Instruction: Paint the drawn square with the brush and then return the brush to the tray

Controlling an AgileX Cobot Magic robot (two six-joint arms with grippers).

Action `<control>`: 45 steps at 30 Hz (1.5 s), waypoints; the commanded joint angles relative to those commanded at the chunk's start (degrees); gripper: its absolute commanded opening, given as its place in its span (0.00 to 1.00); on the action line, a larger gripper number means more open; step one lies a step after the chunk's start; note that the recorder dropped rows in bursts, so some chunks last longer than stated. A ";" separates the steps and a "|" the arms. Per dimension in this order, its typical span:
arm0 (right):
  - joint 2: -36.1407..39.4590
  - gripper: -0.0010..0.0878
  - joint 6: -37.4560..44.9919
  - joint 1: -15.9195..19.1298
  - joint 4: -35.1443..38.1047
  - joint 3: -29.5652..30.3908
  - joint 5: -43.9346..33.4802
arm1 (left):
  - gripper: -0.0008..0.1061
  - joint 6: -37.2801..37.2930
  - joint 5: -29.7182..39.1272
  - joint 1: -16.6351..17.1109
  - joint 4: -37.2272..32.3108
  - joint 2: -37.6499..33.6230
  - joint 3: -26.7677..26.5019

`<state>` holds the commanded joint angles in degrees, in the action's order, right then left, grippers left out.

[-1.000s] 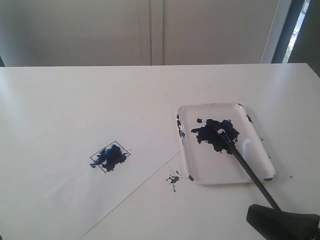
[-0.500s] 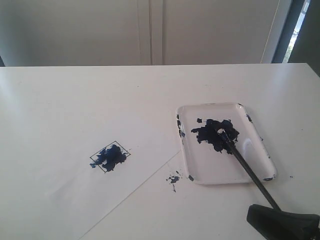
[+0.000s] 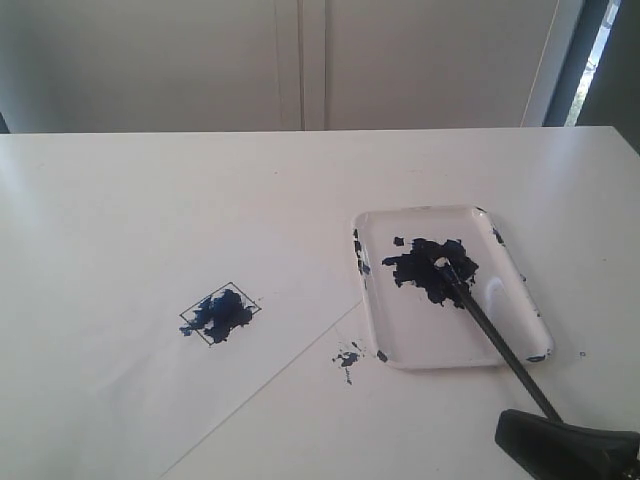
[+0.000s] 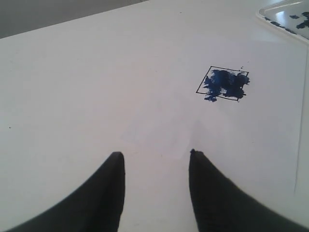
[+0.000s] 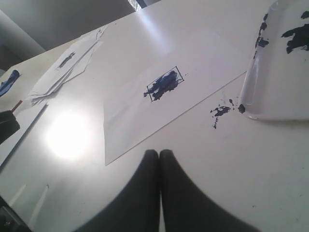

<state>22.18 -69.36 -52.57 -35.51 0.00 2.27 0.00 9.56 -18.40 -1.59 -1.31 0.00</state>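
The drawn square [image 3: 220,314] on the white paper is smeared dark blue inside; it also shows in both wrist views [image 4: 223,83] [image 5: 165,83]. The brush [image 3: 490,330] lies with its tip in the dark paint blob [image 3: 430,268] of the white tray [image 3: 420,335]. Its black handle slants out over the tray's near rim toward my right gripper [image 3: 502,428]. That gripper [image 5: 160,152] is shut with nothing between its fingers, above bare table beside the tray [image 5: 275,87]. My left gripper [image 4: 154,153] stands open over the paper, short of the square.
A small paint splatter [image 3: 347,358] marks the table between the paper's edge and the tray. The paper sheet [image 3: 130,370] covers the left front of the table. Loose painted sheets [image 5: 67,67] lie farther off in the right wrist view.
The right gripper has stayed in place at the bottom edge of the exterior view. The brush, tray and square have not moved.
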 joint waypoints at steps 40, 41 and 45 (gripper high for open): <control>-21.89 0.01 21.34 0.00 -3.27 0.00 -12.41 | 0.46 0.00 -0.17 0.00 -0.37 -0.17 0.00; -21.89 0.01 21.53 0.00 -3.15 0.00 -12.41 | 0.46 0.00 -0.17 0.00 -0.37 -0.17 0.00; -21.89 0.01 22.83 0.00 -2.76 0.00 -12.52 | 0.46 0.00 -0.17 0.00 -0.37 -0.17 0.00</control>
<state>0.29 -46.54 -52.57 -38.27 0.00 -10.25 0.00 9.39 -18.40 -1.96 -1.48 0.00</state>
